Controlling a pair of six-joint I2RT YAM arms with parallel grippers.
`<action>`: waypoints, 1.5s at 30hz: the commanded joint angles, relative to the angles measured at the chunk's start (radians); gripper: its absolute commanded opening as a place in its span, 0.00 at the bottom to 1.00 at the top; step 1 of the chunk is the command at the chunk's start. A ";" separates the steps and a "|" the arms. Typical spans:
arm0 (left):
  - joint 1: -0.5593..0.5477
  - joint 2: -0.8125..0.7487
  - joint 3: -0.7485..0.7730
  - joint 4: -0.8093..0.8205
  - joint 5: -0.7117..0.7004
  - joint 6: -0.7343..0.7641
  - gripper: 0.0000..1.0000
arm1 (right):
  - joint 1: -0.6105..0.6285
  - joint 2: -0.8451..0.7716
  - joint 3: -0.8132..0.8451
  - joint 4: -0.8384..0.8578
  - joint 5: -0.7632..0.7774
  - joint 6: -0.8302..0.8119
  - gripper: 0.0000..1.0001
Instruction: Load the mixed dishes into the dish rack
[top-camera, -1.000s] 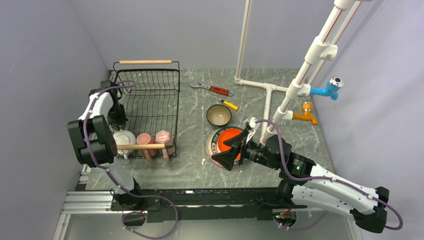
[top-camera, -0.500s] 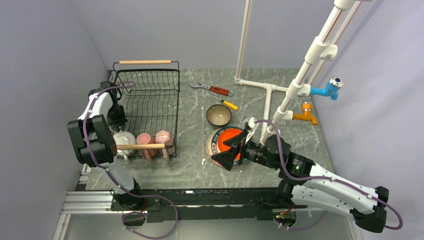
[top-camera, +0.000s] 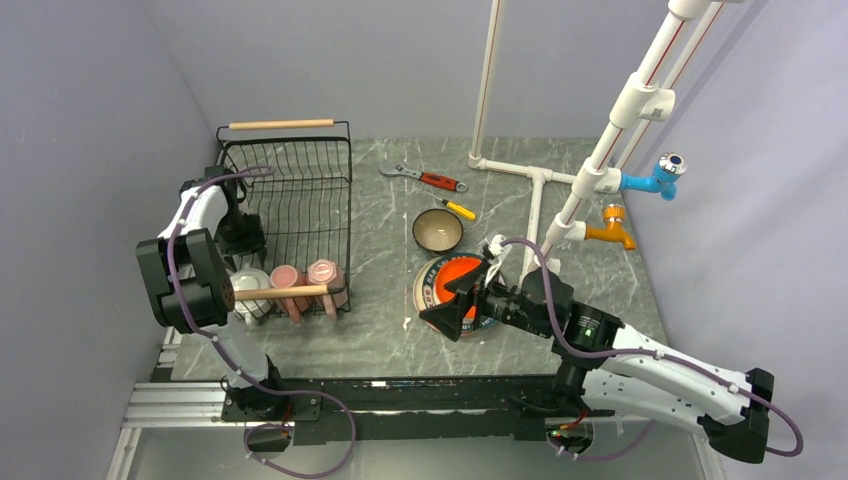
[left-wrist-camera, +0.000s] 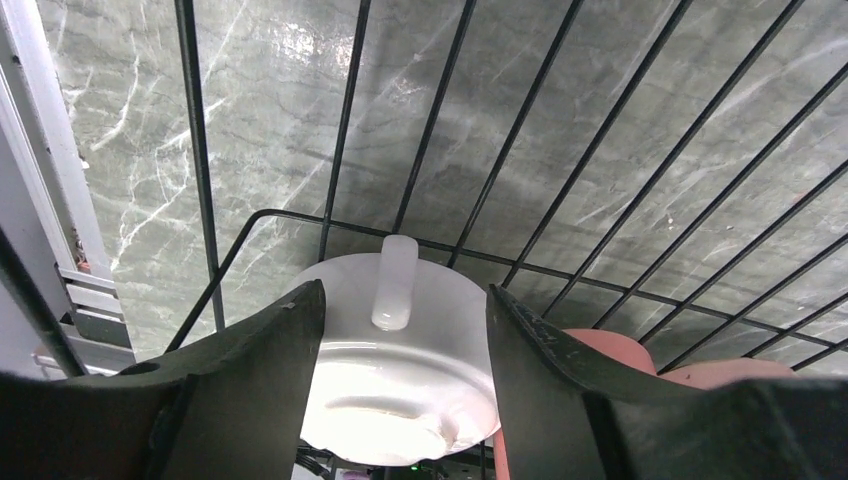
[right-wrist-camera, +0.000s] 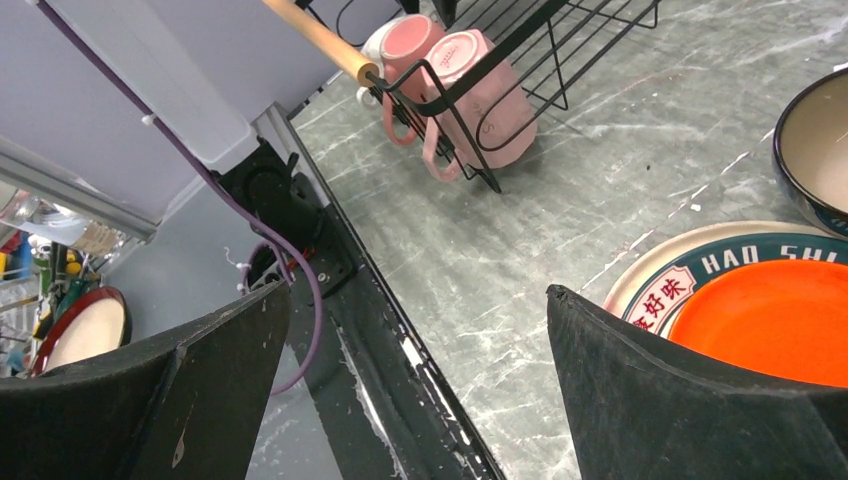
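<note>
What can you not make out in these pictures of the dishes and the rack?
- White mug: left wrist view, its sides sit behind the fingers.
- Lettered plate: right wrist view, cut off by the right edge; the orange plate covers its middle.
- Bowl: right wrist view, mostly beyond the right edge.

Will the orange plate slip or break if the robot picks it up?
Probably slippery: the orange plate looks glossy and smooth. It lies flat on the lettered plate, so its rim may be hard to grab. It looks like plastic, so it is unlikely to break.
</note>
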 joint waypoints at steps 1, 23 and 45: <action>0.014 -0.069 -0.011 -0.021 -0.028 -0.030 0.66 | -0.007 0.023 0.036 0.033 -0.003 0.007 1.00; -0.193 -0.392 0.127 0.059 0.192 -0.077 0.99 | -0.023 0.247 0.170 -0.316 0.274 0.061 1.00; -0.502 -0.936 -0.279 0.620 0.156 0.019 0.99 | 0.052 0.902 0.661 -0.634 0.739 0.078 0.83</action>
